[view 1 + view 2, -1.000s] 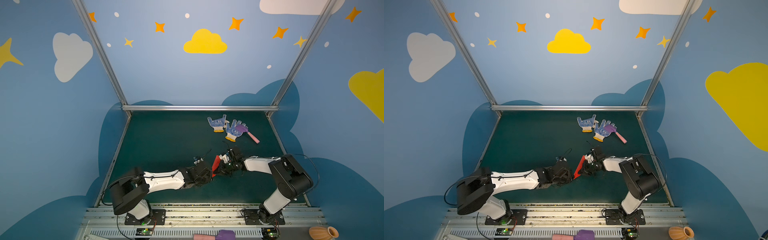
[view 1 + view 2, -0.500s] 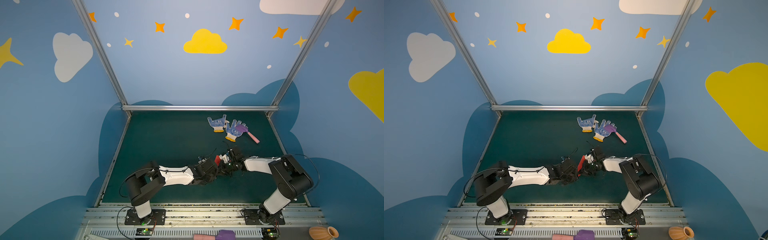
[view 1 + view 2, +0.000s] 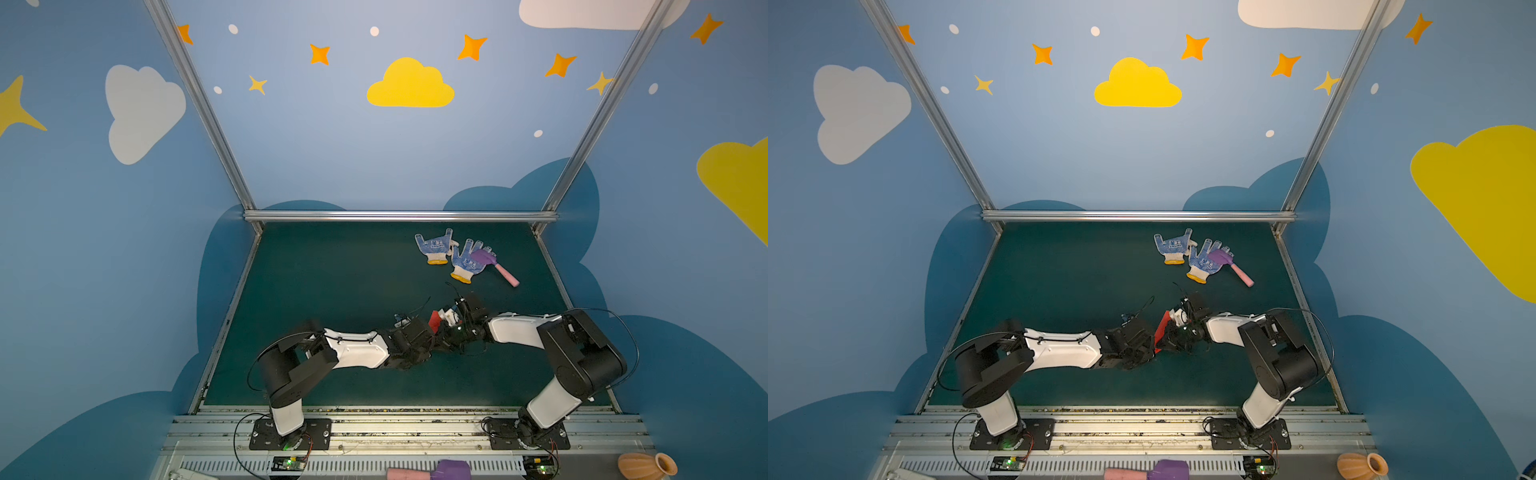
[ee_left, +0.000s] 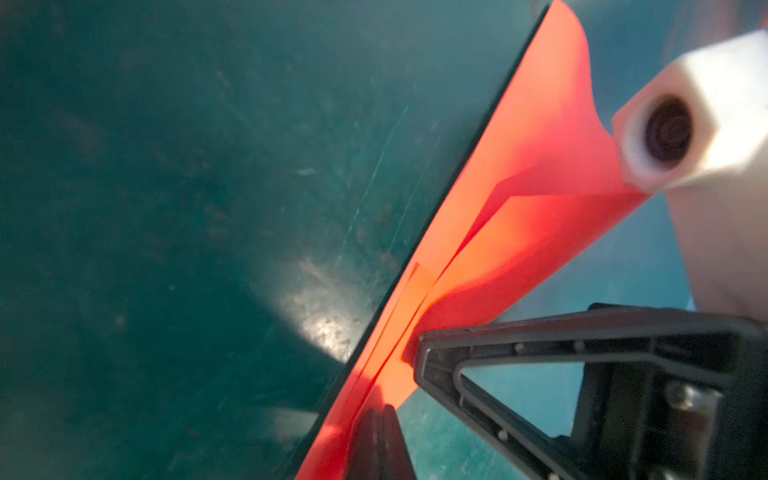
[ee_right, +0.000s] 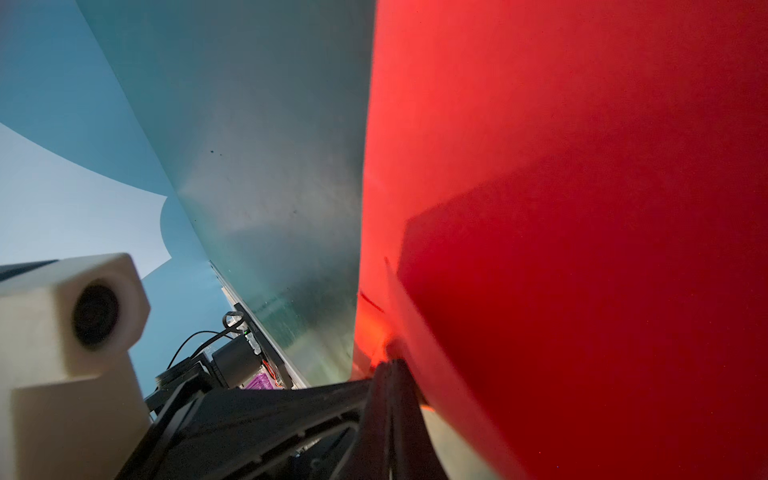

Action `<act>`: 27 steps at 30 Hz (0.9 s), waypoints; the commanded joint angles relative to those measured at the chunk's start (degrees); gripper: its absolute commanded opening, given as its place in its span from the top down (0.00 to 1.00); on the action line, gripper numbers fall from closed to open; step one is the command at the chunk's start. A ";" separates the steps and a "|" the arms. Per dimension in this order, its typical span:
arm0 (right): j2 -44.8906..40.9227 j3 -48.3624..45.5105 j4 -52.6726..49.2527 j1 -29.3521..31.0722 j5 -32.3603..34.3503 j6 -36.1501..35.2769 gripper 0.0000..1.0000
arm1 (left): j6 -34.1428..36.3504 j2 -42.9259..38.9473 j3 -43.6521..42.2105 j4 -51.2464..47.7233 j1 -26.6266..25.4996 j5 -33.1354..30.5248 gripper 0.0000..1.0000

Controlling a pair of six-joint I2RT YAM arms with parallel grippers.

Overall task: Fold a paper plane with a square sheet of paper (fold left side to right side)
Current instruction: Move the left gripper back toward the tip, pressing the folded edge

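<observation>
The folded red paper (image 3: 1162, 328) is held on edge over the mat (image 3: 332, 282), front middle. The left gripper (image 4: 376, 419) is pinched shut on it. The right gripper (image 5: 390, 370) is clamped on it too, just beside the left one.

Blue walls (image 3: 332, 145) with painted clouds (image 3: 409, 85) enclose a dark green mat (image 3: 332, 282).

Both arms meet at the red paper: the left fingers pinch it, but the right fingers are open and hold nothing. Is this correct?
No. The right fingers are shut on the red paper too, as the right wrist view shows. The left fingers do pinch it.
</observation>
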 commanded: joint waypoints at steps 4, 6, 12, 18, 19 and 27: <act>2.10 -2.77 -5.24 -1.45 11.49 0.16 1.00 | -0.30 -1.62 -3.73 -2.76 0.16 -0.51 0.97; 2.10 -2.83 -5.24 -1.39 11.49 0.20 1.00 | -0.30 -2.16 -4.37 -3.02 0.16 -0.62 0.97; 2.01 -2.76 -5.41 -1.49 11.54 0.14 1.00 | -0.15 -3.49 -6.28 -3.46 0.01 -0.12 0.97; 1.83 -2.82 -5.59 -1.55 11.66 0.22 1.00 | -0.67 -4.82 -9.13 -3.58 -0.45 -0.02 0.97; 1.83 -2.84 -5.57 -1.52 11.66 0.24 1.00 | -0.80 -5.07 -9.57 -3.59 -0.50 -0.02 0.97; 1.58 -2.82 -5.76 -1.61 11.75 0.32 1.00 | -0.96 -9.00 -13.06 -5.19 -1.94 -0.06 0.97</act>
